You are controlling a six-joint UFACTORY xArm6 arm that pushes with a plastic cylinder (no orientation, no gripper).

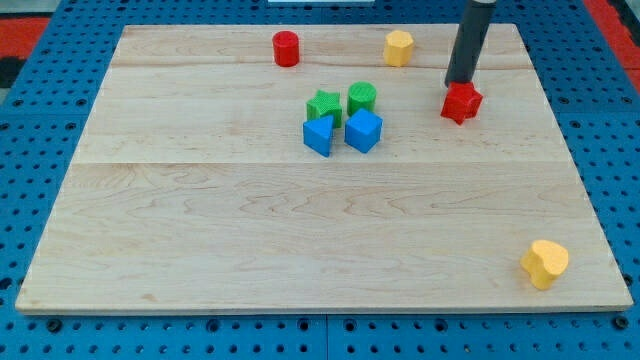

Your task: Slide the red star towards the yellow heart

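Red star (461,103): upper right of board, my tip (458,84) touching its top-left edge, grasping nothing. Yellow heart (544,263): bottom-right corner, well apart. Advice: push down-right through star's centre, correcting drift so it doesn't spin off.

The table (200,230) is pale natural wood with a fine lengthwise grain, resting on a blue base (30,200) patterned with dark round holes. The rod is dark grey to black down to my tip (459,84). Block colours: red star (461,103), red cylinder (286,48), yellow hexagonal block (399,47), yellow heart (544,263), green star (323,105), green cylinder (362,98), two blue blocks (318,135) (363,130).
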